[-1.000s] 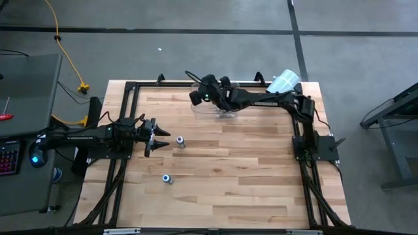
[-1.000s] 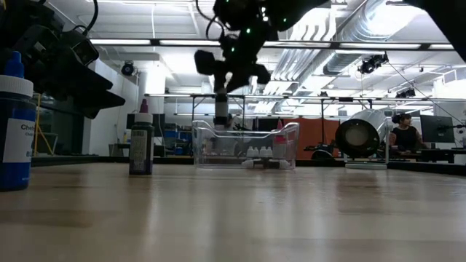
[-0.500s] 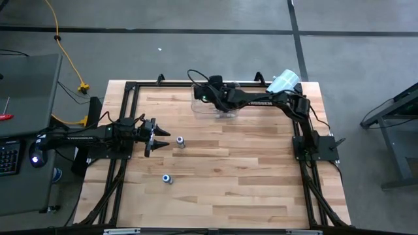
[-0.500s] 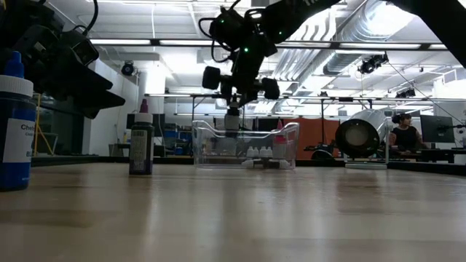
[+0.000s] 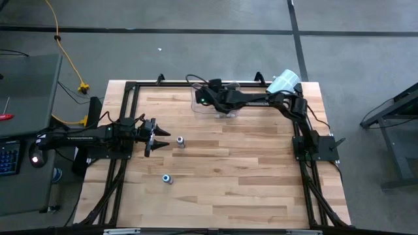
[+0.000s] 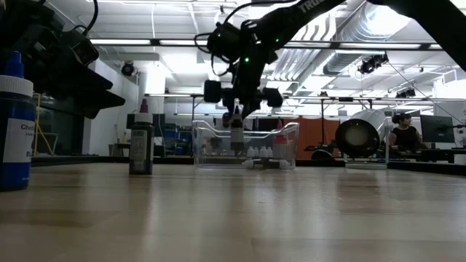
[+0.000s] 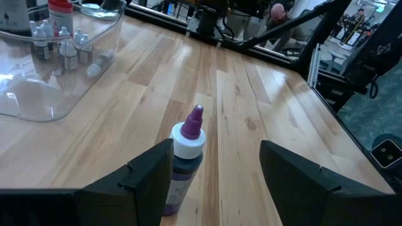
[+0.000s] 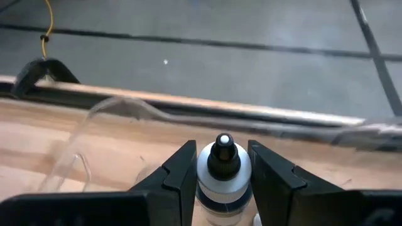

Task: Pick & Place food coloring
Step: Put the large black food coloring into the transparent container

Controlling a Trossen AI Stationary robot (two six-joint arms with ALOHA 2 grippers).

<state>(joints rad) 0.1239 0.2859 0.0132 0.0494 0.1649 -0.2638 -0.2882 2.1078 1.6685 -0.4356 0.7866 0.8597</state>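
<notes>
A bin sits at the table's far edge, small bottles inside it. The right gripper hangs over the bin, clamping a bottle. Two bottles stand on the left half, one just before the left gripper, whose fingers stand apart.

a dark bottle with a white cap and purple tip stands on the pale striped wood table, a blue-capped bottle sits nearby, and the black-tipped white bottle shows between black fingers.
</notes>
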